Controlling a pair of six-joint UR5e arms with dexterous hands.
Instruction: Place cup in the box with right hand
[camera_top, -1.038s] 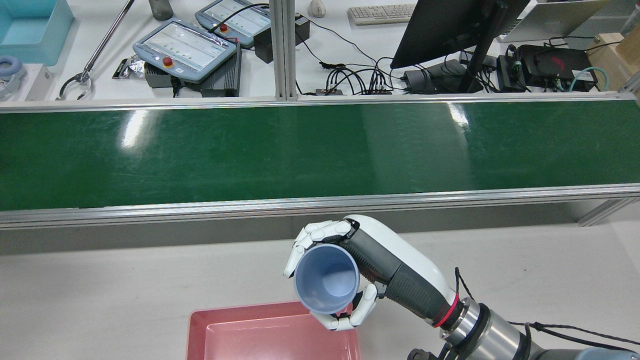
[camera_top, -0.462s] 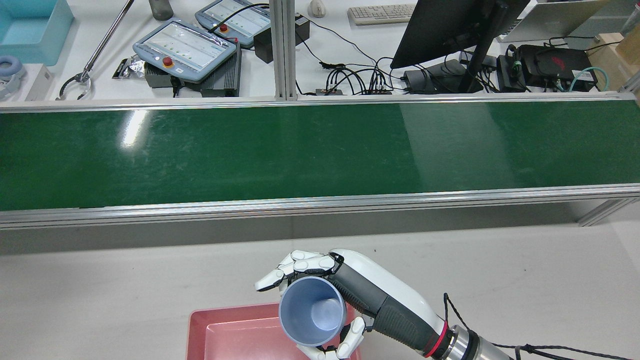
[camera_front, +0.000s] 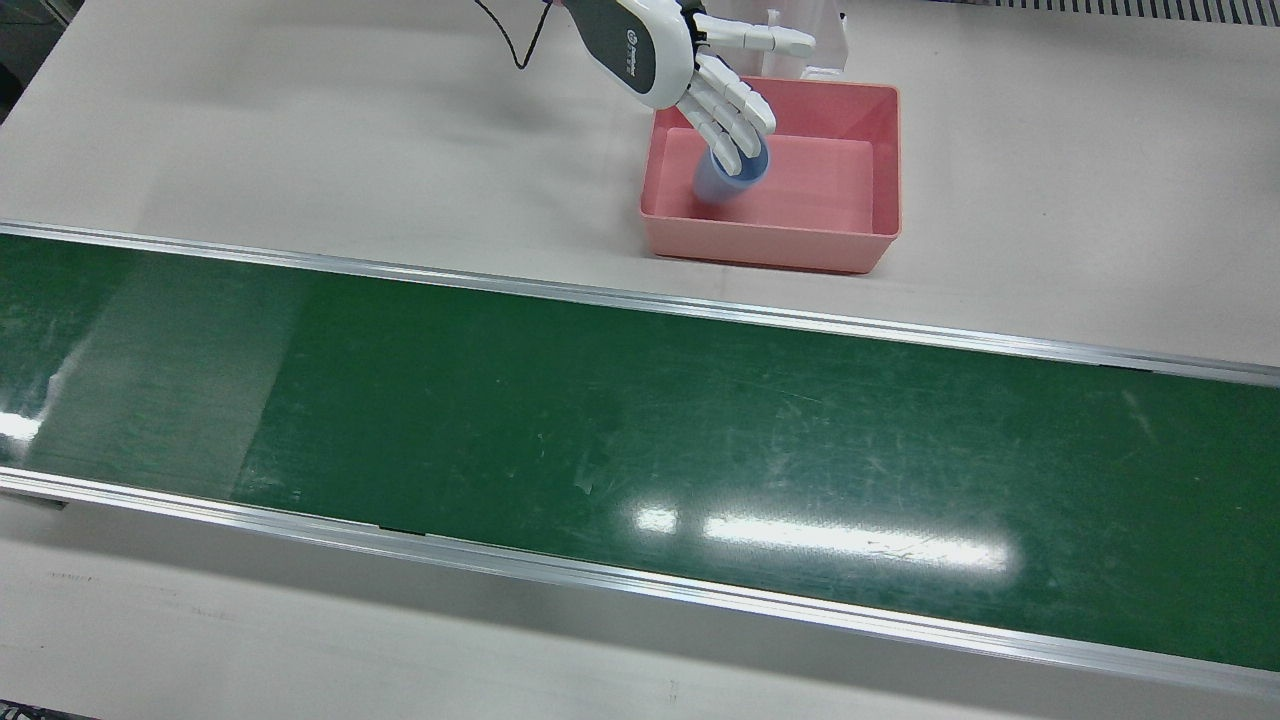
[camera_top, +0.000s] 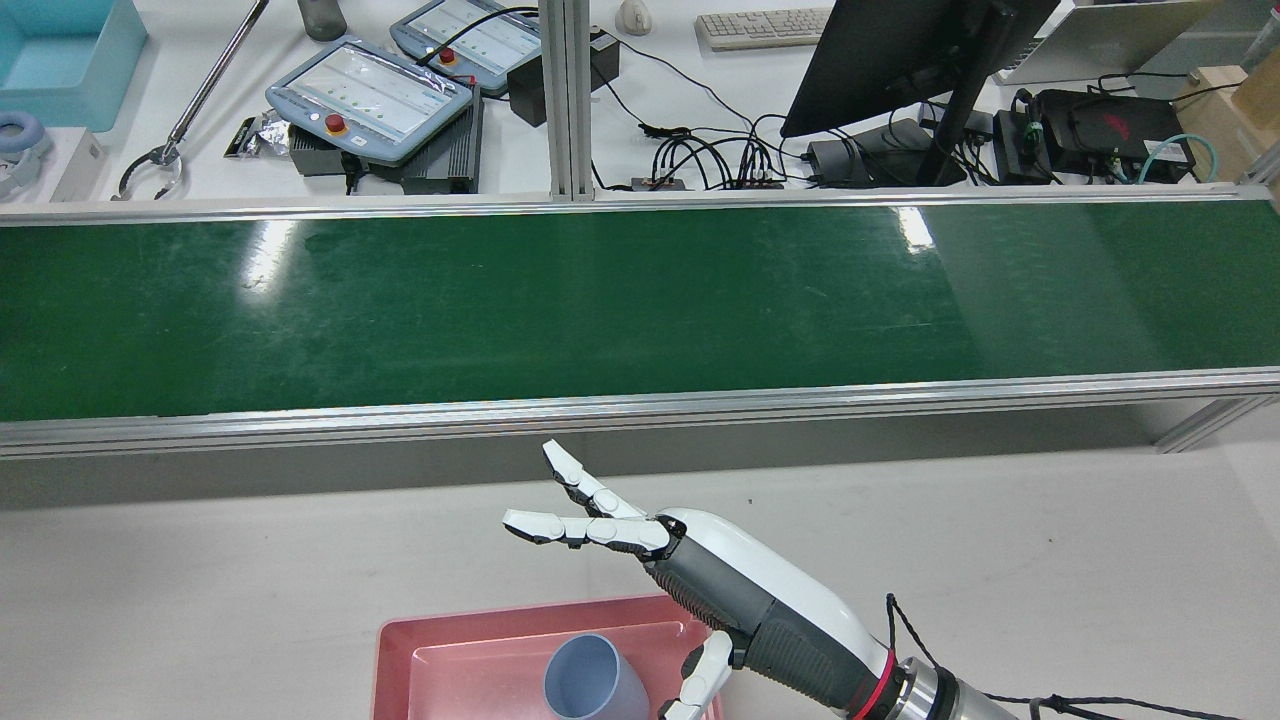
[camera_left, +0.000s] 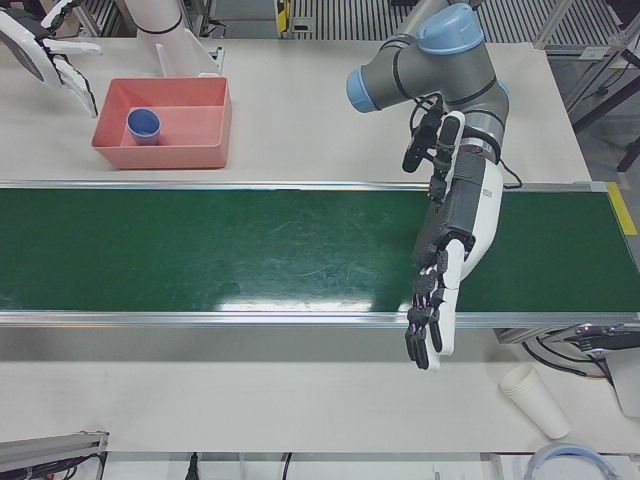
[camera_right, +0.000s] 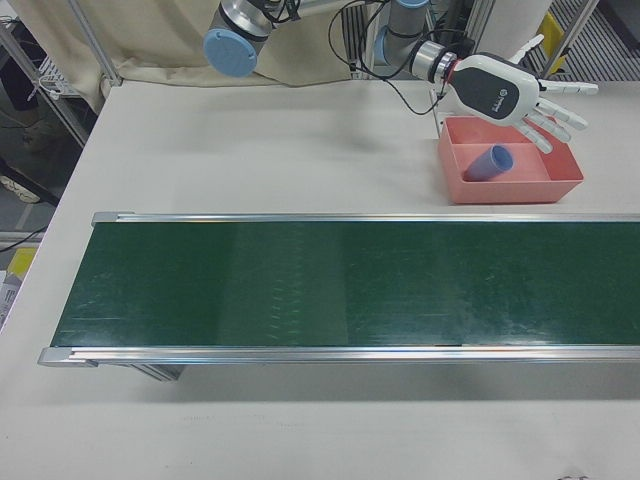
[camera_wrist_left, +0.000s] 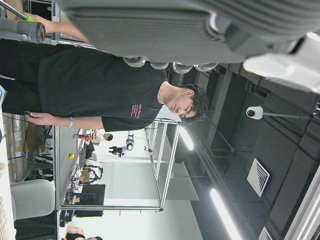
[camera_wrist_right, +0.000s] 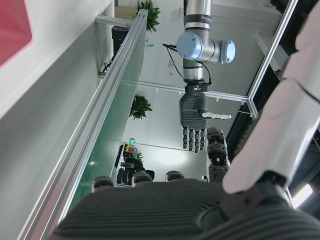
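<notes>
Cup (camera_top: 592, 684) lies tilted in the box (camera_top: 400, 650), mouth sideways along the conveyor, right hand (camera_top: 640, 540) spread empty.

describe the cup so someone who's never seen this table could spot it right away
Find the long green conveyor belt; on the pale table on the robot's side of it sits a pink box. The cup lies inside that box, under the open right hand. It is pale blue, plain and handleless, and the only thing in the box.

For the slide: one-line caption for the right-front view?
Right hand open above the pink box, blue cup lying tilted inside.
</notes>
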